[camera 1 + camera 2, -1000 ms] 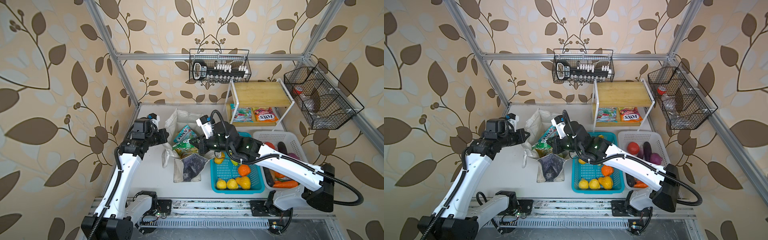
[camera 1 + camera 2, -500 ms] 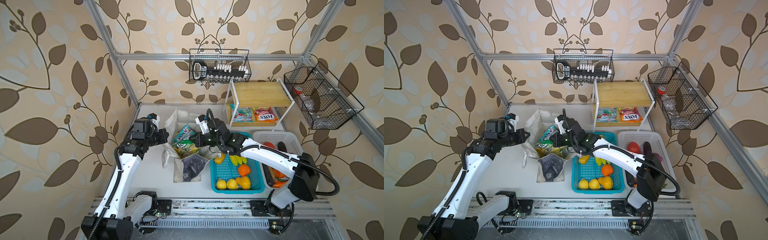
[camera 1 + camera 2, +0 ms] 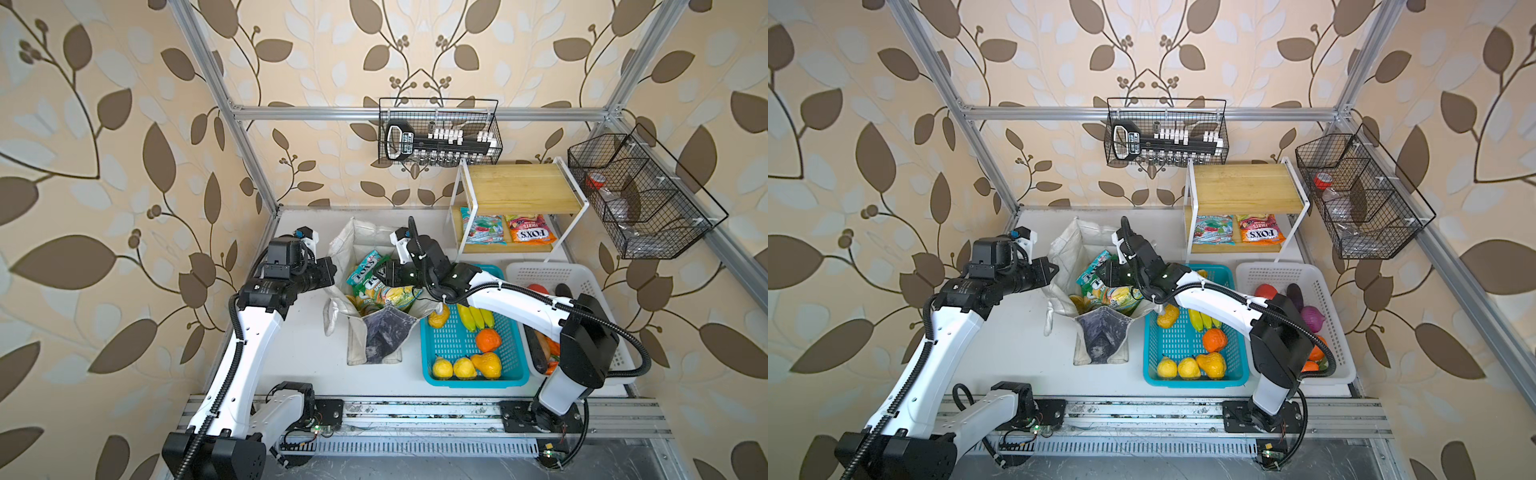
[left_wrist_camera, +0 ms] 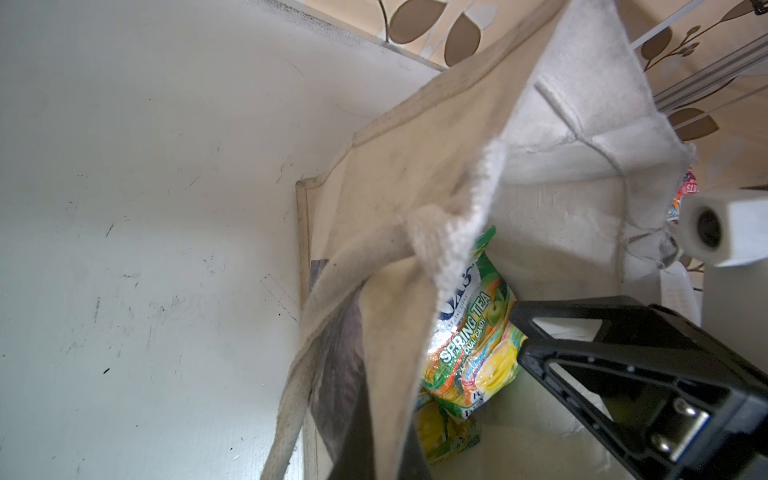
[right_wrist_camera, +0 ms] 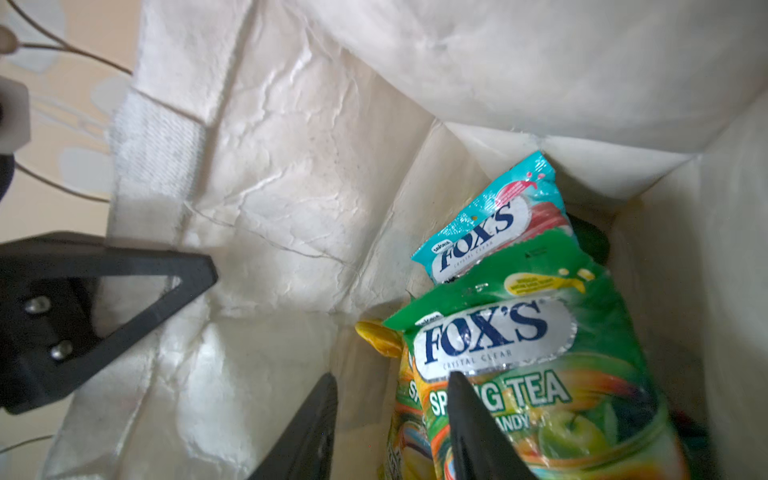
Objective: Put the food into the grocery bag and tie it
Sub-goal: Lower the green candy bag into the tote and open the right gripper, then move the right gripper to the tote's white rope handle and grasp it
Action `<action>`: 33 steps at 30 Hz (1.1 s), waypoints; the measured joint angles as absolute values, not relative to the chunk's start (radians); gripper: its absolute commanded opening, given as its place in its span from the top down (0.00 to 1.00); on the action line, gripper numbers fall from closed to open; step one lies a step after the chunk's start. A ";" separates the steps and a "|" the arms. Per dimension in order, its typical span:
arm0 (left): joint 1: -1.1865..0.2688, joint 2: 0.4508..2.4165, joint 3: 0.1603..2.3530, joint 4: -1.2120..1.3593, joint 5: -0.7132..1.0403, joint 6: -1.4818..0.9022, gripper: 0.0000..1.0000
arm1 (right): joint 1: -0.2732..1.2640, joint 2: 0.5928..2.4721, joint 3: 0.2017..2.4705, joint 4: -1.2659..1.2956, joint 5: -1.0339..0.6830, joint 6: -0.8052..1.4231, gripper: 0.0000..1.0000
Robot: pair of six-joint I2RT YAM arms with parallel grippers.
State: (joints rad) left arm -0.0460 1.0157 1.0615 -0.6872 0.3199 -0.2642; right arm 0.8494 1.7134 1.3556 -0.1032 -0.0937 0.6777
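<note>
Crowding tote (image 3: 353, 237), packets (image 5: 494, 332), right pincer (image 5: 392, 376), basket (image 3: 473, 380) beside

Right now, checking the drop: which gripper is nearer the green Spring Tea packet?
Right. The right gripper is open over the Spring Tea packet inside the canvas tote; the left gripper pinches the tote's rim.

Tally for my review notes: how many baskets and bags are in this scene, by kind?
Black wire baskets: 2
Plastic baskets, turquoise and white: 2
Canvas grocery bag: 1
Total: 5
</note>
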 measured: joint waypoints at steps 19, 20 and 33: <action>-0.046 1.024 1.061 -0.722 0.115 -0.317 1.00 | 0.772 1.065 1.129 -0.237 0.062 0.493 0.00; -0.046 1.024 1.061 -0.722 0.115 -0.316 1.00 | 0.734 1.042 1.101 -0.243 0.048 0.493 0.00; -0.046 1.024 1.061 -0.720 0.126 -0.316 1.00 | 0.540 0.944 0.760 -0.252 -0.090 0.546 0.33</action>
